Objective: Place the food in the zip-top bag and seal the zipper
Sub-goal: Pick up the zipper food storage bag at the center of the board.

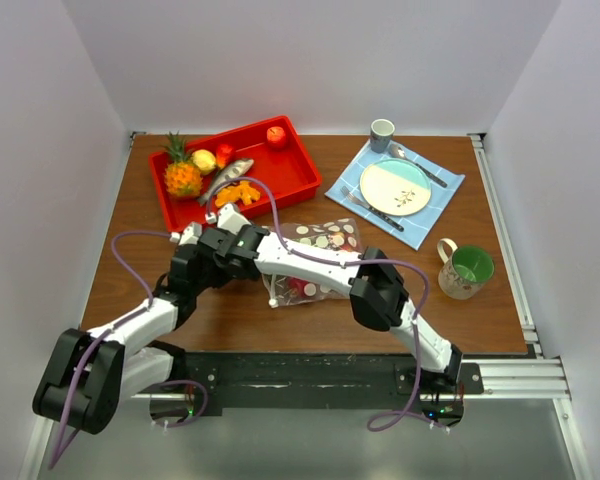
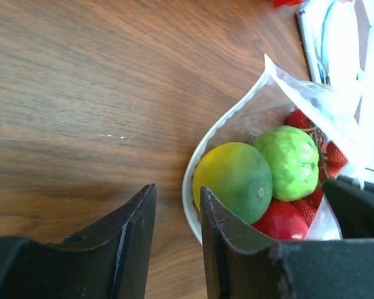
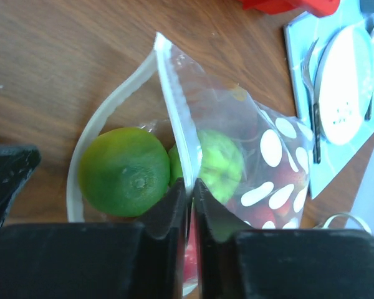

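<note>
The zip-top bag lies mid-table, its mouth open toward the left. Inside it are the food pieces: a yellow-green round fruit, a light green one, a red one and strawberries. My right gripper is shut on the zipper of the upper lip and holds it up. My left gripper is open low over the wood, with the lower lip against its right finger. In the top view both grippers meet at the bag's left end, the left gripper and the right gripper.
A red tray at the back left holds a pineapple, a fish and other toy food. A blue placemat with a plate, fork and knife lies at the back right. A cup and a green mug stand nearby.
</note>
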`<action>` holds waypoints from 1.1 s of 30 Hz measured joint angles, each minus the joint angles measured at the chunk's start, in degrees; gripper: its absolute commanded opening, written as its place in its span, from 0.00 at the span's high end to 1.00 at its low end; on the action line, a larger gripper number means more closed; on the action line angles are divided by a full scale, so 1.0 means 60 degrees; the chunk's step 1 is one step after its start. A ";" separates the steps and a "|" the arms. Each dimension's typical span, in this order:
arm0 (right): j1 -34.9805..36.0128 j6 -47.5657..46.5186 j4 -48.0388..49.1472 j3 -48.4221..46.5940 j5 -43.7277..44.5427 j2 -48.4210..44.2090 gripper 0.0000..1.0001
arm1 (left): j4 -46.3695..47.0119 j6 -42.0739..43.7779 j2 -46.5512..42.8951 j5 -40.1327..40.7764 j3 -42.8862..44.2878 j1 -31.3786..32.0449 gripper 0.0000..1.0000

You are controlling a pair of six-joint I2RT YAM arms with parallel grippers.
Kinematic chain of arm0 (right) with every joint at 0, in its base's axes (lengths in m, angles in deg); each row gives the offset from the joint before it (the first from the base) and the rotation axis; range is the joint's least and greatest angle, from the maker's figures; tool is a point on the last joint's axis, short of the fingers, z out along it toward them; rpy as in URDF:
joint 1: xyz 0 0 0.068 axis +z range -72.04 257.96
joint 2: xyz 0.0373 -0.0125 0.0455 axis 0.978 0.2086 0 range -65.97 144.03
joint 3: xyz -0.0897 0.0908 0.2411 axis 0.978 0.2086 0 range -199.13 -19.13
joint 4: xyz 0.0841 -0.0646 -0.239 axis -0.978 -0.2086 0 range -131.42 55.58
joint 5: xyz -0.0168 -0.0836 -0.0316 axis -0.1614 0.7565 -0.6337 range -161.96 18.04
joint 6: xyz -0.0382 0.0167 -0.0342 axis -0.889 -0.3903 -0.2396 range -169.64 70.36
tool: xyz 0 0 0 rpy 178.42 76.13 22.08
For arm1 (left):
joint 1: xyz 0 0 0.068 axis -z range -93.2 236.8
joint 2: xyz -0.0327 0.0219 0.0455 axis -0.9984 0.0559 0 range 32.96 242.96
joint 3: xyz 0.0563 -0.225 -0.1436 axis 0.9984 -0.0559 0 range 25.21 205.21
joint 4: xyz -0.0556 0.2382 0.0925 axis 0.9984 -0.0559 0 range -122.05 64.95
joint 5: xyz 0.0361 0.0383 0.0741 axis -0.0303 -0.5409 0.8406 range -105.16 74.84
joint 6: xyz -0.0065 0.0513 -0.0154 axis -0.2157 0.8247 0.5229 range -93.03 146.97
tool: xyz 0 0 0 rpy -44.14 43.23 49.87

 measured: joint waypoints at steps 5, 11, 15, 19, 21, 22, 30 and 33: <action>-0.0102 0.0026 -0.0175 -0.0004 0.0018 -0.0255 1.00 | 0.0113 0.0000 -0.0033 -0.0069 0.0000 0.0087 0.61; -0.0240 0.0036 -0.0280 -0.0004 -0.0029 -0.1541 1.00 | -0.0426 0.0102 -0.0586 -0.0011 0.0361 0.0168 0.61; -0.0503 0.0055 -0.0182 0.0204 -0.0193 -0.2739 1.00 | -0.0718 0.0310 -0.0922 0.0018 0.0918 0.0277 0.61; -0.0947 0.0109 -0.0004 0.0616 -0.0550 -0.3636 1.00 | -0.1169 0.0506 -0.1319 0.0124 0.1351 0.0517 0.61; -0.1191 0.0135 0.0127 0.0907 -0.0838 -0.3945 1.00 | -0.1399 0.0590 -0.1581 0.0186 0.1483 0.0590 0.61; -0.1315 0.0157 0.0240 0.1093 -0.0984 -0.4069 1.00 | -0.1530 0.0608 -0.1701 0.0215 0.1555 0.0616 0.61; -0.1942 0.0339 0.0758 0.1854 -0.2113 -0.4484 1.00 | -0.2506 0.0947 -0.2561 0.0459 0.2025 0.0940 0.48; -0.2051 0.0375 0.0874 0.1854 -0.2397 -0.4492 1.00 | -0.2743 0.1038 -0.2900 0.0612 0.2051 0.1322 0.47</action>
